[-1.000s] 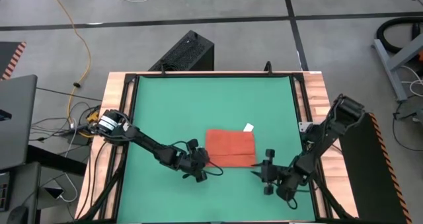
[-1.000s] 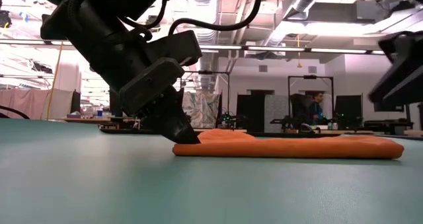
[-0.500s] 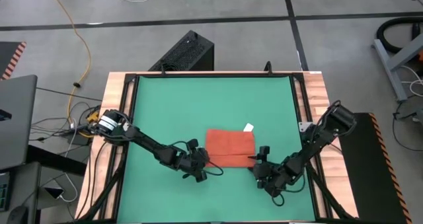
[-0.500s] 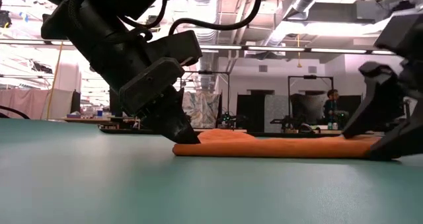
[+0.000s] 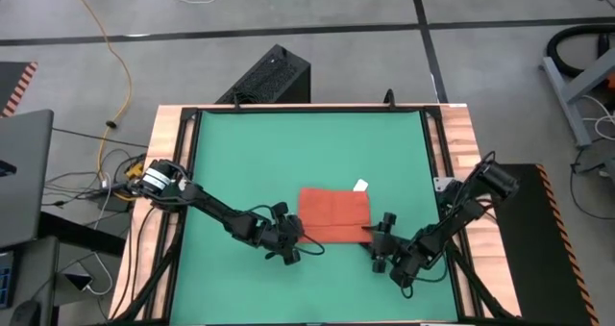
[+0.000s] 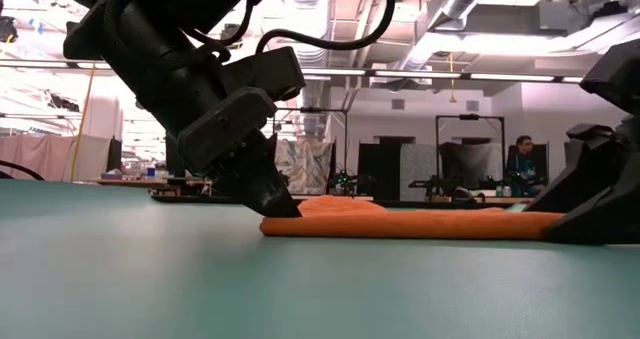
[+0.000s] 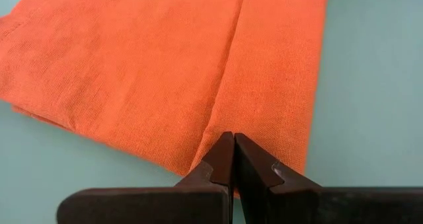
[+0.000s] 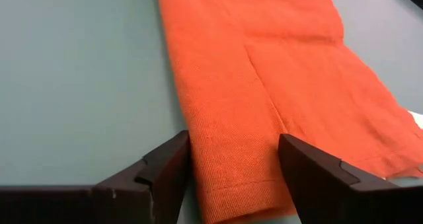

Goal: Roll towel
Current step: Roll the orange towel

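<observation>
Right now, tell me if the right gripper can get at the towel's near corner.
Probably yes. The right gripper is open, its fingers either side of the towel corner, with nothing between. The left gripper is shut at the opposite corner.

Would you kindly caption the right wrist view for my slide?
Open right tool straddling the near corner of the flat rust-orange cloth towel on the green table.
</observation>
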